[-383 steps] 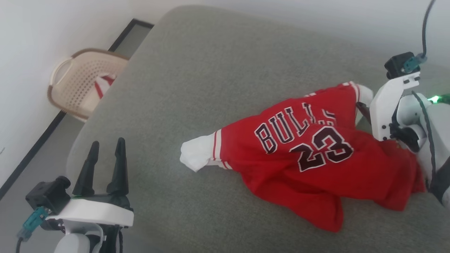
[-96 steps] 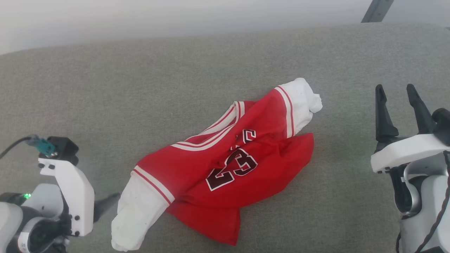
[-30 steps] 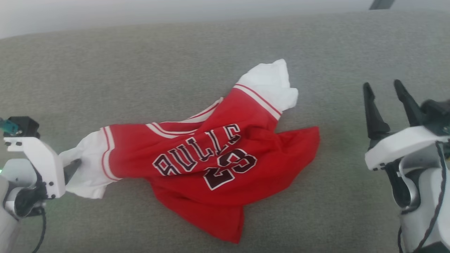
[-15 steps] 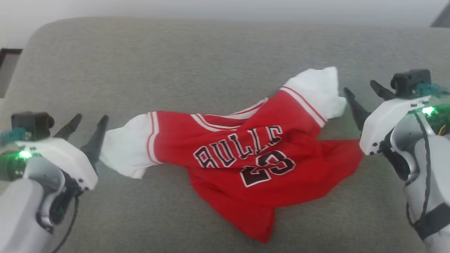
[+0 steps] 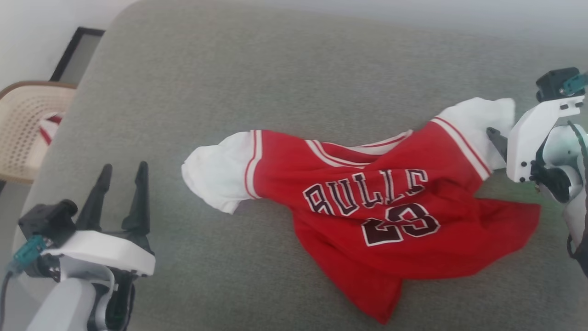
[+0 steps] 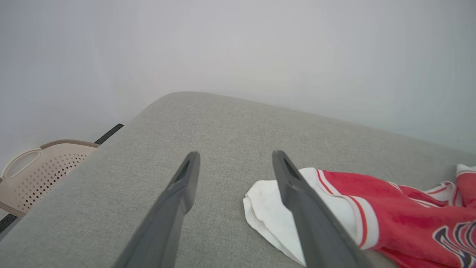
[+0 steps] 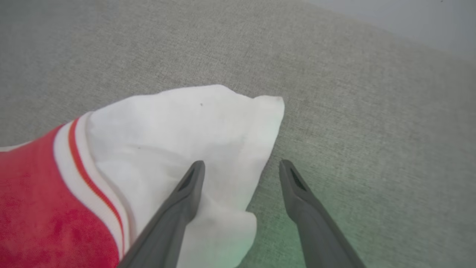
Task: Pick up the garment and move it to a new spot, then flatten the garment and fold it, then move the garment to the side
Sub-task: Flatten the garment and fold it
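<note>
The garment (image 5: 395, 239), a red "BULLS 23" jersey, lies crumpled on the grey cushion (image 5: 275, 82) with a white sleeve stretched out to each side. My left gripper (image 5: 123, 172) stands open at the lower left, clear of the left sleeve (image 5: 216, 177). In the left wrist view the left gripper (image 6: 235, 154) holds nothing, and the garment's sleeve (image 6: 267, 208) lies just right of the fingers. My right gripper (image 7: 240, 163) is open at the right sleeve's edge: one finger lies over the white cloth (image 7: 167, 126), the other over bare cushion. In the head view the right gripper (image 5: 496, 138) meets that sleeve.
A beige perforated basket (image 5: 23, 128) holding a small red-and-white striped cloth (image 5: 48, 126) stands on the floor off the cushion's left end; the basket (image 6: 37, 175) also appears in the left wrist view. A pale wall runs behind the cushion.
The head camera has turned. My left gripper has drawn back from the left sleeve. My right gripper has come in over the right sleeve's edge.
</note>
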### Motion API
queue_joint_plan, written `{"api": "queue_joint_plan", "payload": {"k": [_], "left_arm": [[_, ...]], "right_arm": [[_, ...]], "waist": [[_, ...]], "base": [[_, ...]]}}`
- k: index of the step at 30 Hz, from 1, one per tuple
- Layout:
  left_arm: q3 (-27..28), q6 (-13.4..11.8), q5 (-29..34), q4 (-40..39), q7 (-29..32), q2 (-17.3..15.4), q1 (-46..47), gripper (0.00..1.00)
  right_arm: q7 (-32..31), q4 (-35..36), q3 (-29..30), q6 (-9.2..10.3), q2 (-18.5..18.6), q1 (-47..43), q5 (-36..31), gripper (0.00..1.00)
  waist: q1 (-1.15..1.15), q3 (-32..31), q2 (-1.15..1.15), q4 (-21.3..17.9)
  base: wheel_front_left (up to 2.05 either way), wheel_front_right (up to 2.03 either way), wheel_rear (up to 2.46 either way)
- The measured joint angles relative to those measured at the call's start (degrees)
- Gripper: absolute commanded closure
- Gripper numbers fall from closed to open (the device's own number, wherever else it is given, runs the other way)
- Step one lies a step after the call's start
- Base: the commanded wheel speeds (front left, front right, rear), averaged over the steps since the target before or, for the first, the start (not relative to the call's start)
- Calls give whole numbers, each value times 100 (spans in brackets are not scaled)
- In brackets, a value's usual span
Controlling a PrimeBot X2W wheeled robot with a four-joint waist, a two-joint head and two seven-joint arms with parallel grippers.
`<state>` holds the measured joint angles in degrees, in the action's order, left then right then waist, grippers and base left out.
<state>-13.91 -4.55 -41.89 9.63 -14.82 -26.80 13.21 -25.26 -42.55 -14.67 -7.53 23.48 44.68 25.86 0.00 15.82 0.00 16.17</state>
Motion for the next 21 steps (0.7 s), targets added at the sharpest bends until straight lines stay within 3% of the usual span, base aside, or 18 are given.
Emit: {"api": "queue_joint_plan", "payload": {"k": [5, 7, 13, 21], "left_arm": [[593, 210, 424, -241, -16, 605, -222, 0], [801, 328, 605, -272, -16, 810, -285, 0], [1407, 724, 1012, -253, -16, 1265, -389, 0], [2058, 1027, 1337, -266, -16, 1502, -533, 0]], "right_arm": [[-514, -771, -94, 0, -18, 433, 264, 0], [-577, -926, -226, 0, 22, 545, 214, 100], [-401, -1084, -531, -3, 121, 668, 296, 100], [-44, -890, -725, -2, 481, 522, 599, 100]], "waist": [[0, 96, 0, 223], [0, 124, 0, 270], [0, 128, 0, 296], [0, 24, 0, 41]], "base": [[0, 0, 0], [0, 0, 0], [0, 0, 0], [0, 0, 0]]}}
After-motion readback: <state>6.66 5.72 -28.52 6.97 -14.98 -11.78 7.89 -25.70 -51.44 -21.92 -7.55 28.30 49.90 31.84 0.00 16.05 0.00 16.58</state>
